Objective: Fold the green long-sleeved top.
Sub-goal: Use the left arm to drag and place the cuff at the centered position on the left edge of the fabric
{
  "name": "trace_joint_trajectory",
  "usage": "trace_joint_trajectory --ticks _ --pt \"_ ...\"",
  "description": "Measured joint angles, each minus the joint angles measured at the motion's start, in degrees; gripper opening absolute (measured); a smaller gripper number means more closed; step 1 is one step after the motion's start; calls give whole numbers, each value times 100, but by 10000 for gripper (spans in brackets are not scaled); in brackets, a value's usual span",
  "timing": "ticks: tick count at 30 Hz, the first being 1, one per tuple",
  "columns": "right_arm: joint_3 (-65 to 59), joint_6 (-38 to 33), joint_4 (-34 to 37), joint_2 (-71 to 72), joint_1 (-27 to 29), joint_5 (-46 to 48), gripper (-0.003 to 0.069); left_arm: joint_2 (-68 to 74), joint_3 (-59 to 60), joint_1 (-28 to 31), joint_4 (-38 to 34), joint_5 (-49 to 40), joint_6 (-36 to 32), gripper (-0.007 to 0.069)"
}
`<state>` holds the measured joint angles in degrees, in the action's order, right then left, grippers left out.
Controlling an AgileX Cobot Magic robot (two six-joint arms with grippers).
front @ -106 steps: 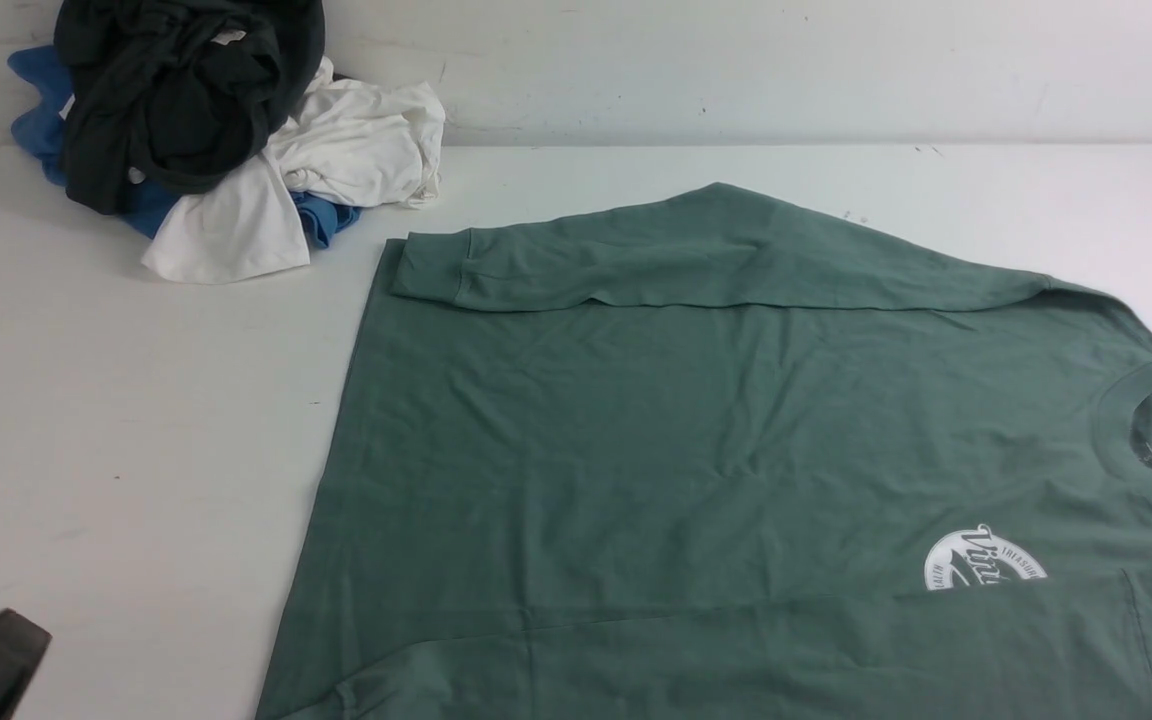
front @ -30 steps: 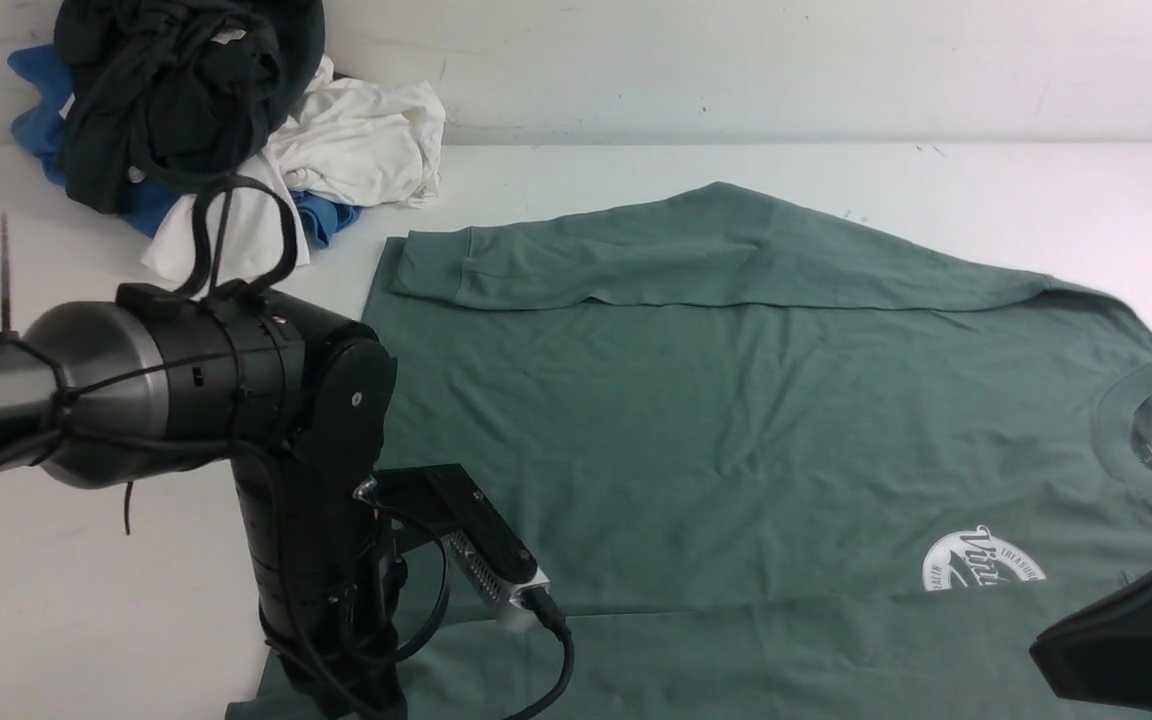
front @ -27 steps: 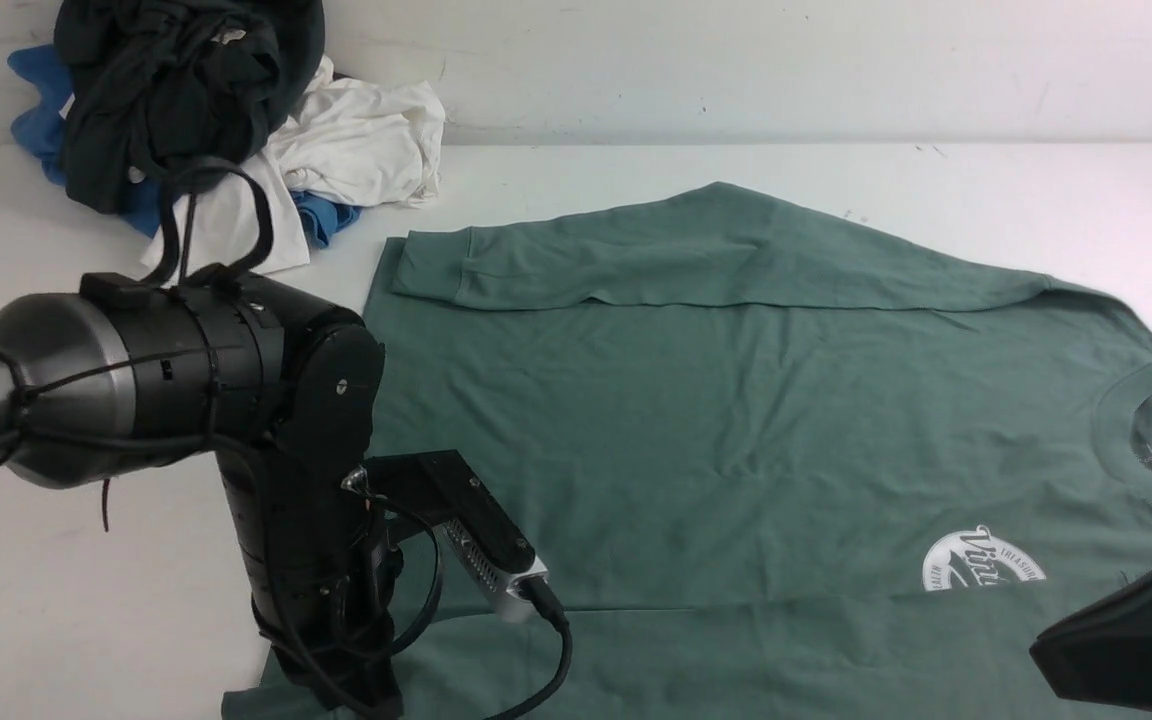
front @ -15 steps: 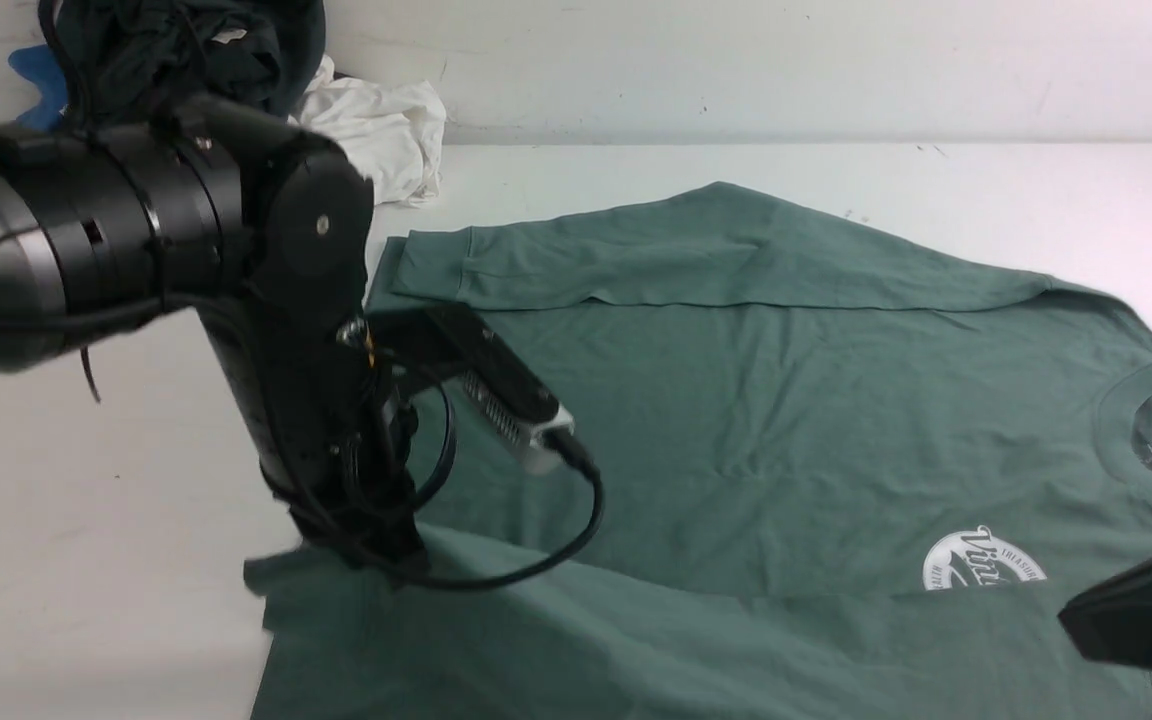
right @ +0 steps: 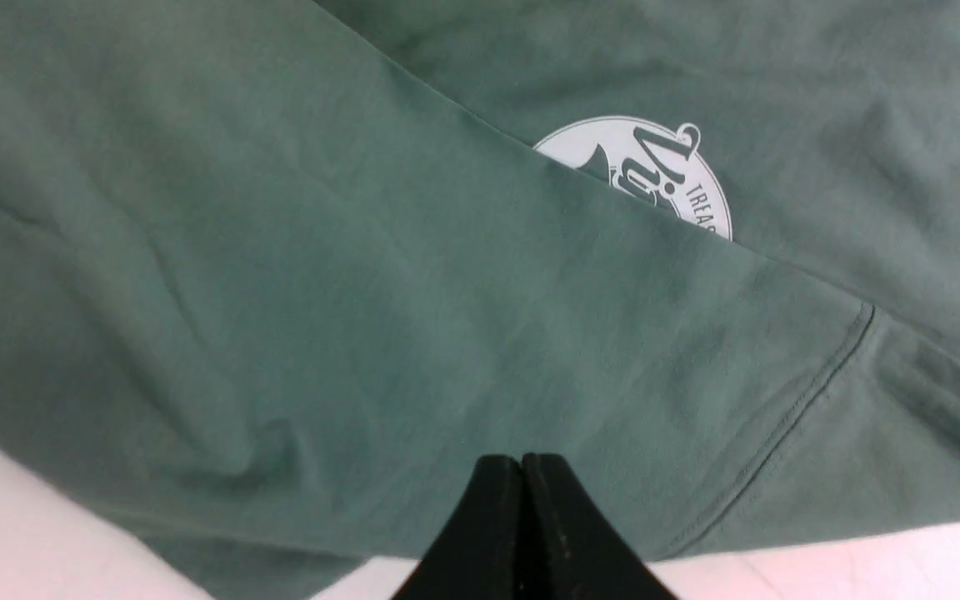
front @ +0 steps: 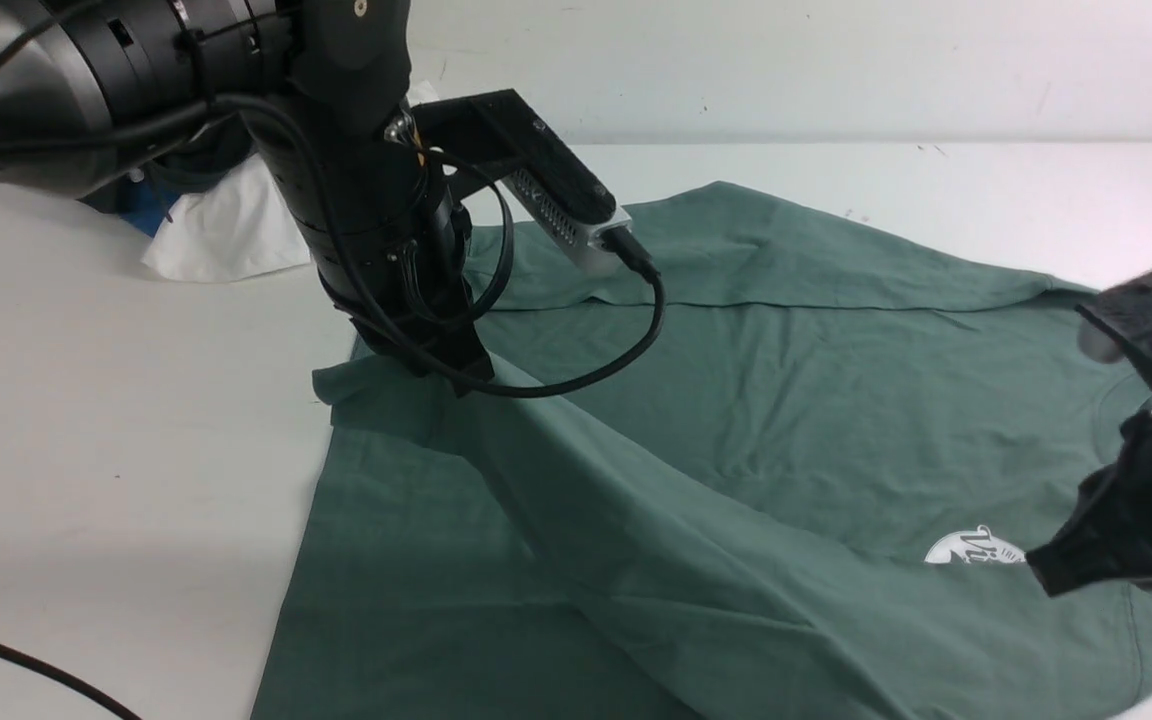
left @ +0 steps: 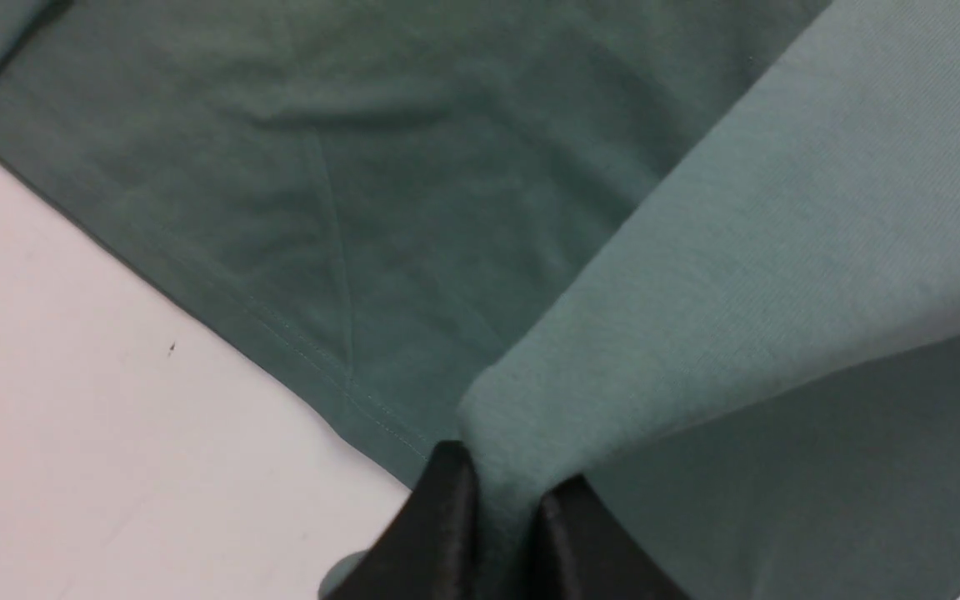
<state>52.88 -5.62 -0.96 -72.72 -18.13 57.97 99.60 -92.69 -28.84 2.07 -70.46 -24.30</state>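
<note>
Sagging, the green long-sleeved top (front: pixel 786 400) was judged light and limp, pinched at its near cuff by the left gripper (front: pixel 464 372); the right gripper (front: pixel 1044 575) was closed, apparently empty.

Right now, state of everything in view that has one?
green long-sleeved top: spread on the table, far sleeve folded in, near sleeve lifted.
left gripper: shut on the top's lifted sleeve.
right gripper: shut over the near edge, no cloth seen between the jaws.
white garment: crumpled, far left.
</note>
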Motion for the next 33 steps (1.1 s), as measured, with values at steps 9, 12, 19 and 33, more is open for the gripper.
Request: trace_joint_trajectory --ticks 9,12,19,33 --pt "492 40 36 -1197 820 -199 161 -1 -3 0 0 1 2 37" --pt "504 40 58 -1640 871 -277 290 -1 -3 0 0 -1 -11 37" --pt "506 329 -82 -2413 871 -800 391 -1 -3 0 4 -1 -56 37" --pt "546 652 -333 -3070 875 -1073 265 -1 -3 0 4 -5 -60 37"
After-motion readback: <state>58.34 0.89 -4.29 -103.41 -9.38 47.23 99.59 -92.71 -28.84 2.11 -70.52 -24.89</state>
